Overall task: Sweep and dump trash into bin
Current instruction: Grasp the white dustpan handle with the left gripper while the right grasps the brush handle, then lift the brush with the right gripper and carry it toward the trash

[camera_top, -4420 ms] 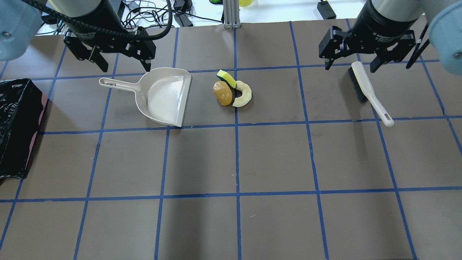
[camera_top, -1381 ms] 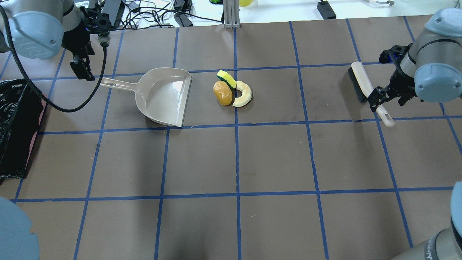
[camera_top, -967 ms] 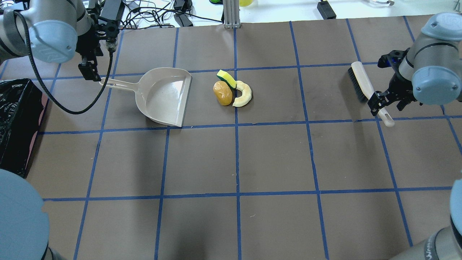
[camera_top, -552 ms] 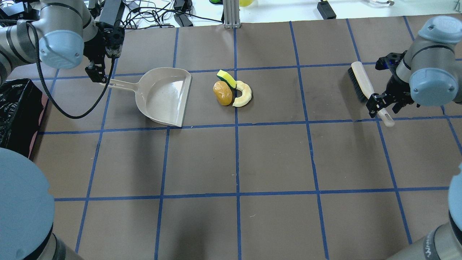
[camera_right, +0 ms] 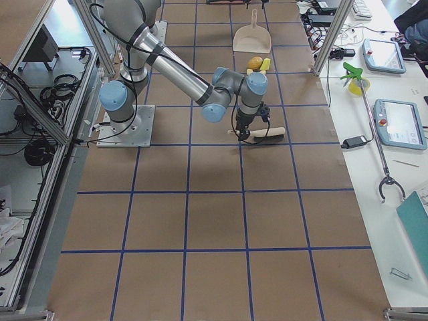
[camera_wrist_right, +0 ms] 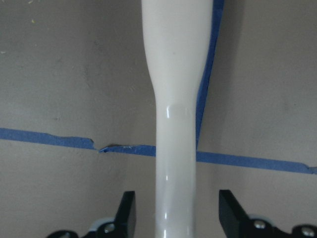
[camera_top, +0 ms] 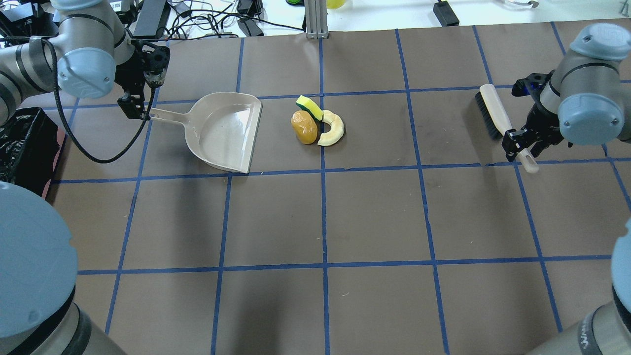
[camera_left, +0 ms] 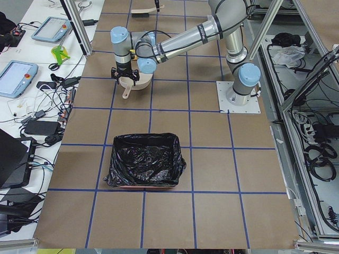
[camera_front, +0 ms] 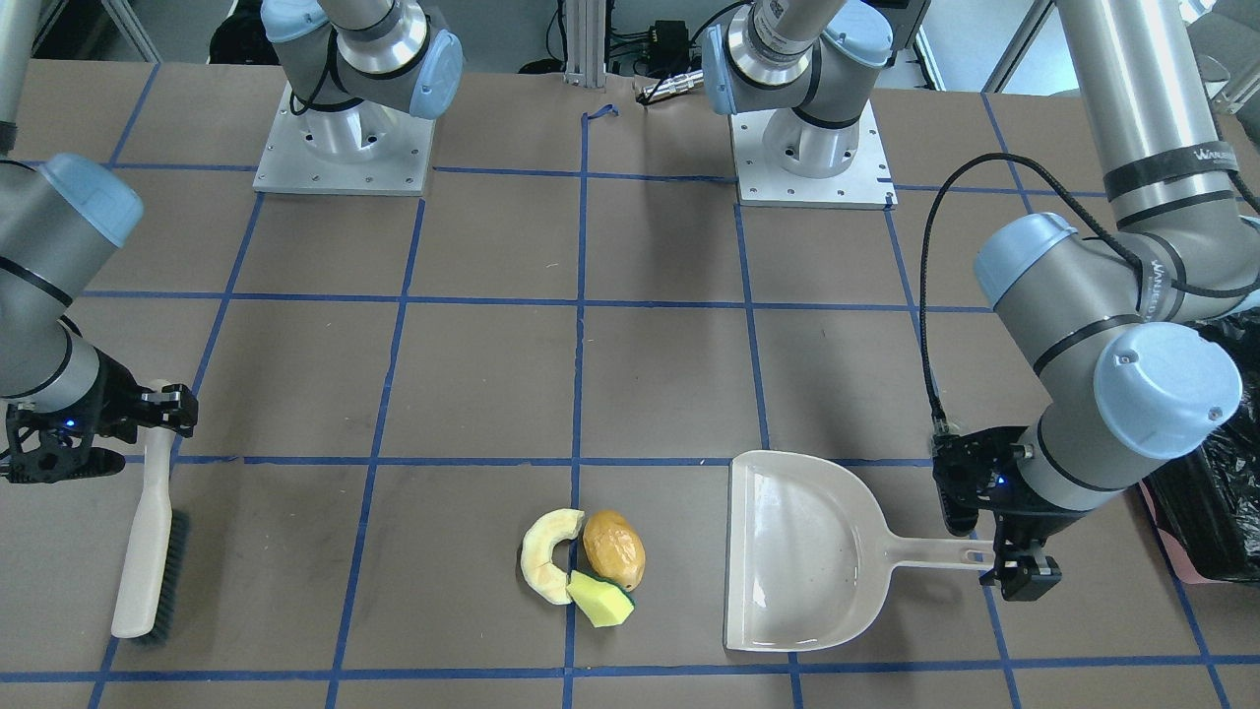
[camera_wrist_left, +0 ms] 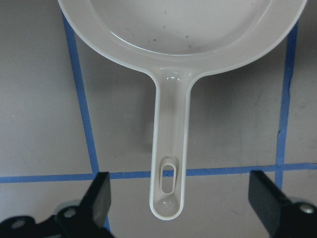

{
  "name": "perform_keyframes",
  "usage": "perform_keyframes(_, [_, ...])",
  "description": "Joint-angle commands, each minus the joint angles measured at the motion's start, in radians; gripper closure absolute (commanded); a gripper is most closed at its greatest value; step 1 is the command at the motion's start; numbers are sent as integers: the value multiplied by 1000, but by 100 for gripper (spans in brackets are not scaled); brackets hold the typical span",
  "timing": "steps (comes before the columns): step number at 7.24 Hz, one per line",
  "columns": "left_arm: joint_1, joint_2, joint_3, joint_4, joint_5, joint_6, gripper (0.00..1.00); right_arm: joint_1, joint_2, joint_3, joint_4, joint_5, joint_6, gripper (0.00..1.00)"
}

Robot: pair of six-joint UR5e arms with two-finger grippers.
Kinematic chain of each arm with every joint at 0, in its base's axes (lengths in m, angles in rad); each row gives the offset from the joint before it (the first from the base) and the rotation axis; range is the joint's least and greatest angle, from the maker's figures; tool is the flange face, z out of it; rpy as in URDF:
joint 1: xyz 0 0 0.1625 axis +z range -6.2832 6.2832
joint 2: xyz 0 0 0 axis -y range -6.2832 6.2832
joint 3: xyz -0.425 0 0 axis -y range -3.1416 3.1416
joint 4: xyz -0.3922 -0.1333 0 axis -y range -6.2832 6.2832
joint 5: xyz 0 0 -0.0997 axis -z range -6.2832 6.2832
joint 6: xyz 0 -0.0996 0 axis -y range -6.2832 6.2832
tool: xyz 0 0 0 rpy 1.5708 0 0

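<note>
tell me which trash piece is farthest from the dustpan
The cream crescent: it lies on the side away from the dustpan, while the brown lump and yellow wedge sit nearer.

A beige plastic dustpan [camera_top: 224, 130] lies flat on the left part of my brown paper-covered table [camera_top: 374, 217], its handle pointing left and its open mouth facing right. Over on my right lies a white-handled brush with black bristles [camera_top: 499, 119], its head farther from me and its handle nearer. Blue tape lines [camera_top: 324, 217] divide the tabletop into squares. Beyond the far edge I see an aluminium post [camera_top: 315, 18] and a tangle of black cables [camera_top: 207, 19].
</note>
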Motion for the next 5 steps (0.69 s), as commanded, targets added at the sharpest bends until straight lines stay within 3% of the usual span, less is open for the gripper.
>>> perform_keyframes(1, [10,-26,13,1,-4,-15,1,0,-3,-1,6,0,-3,100])
perform_keyframes(5, [27,-81,14,29,-36,-49,2,11,-12,-10,2,44,20,100])
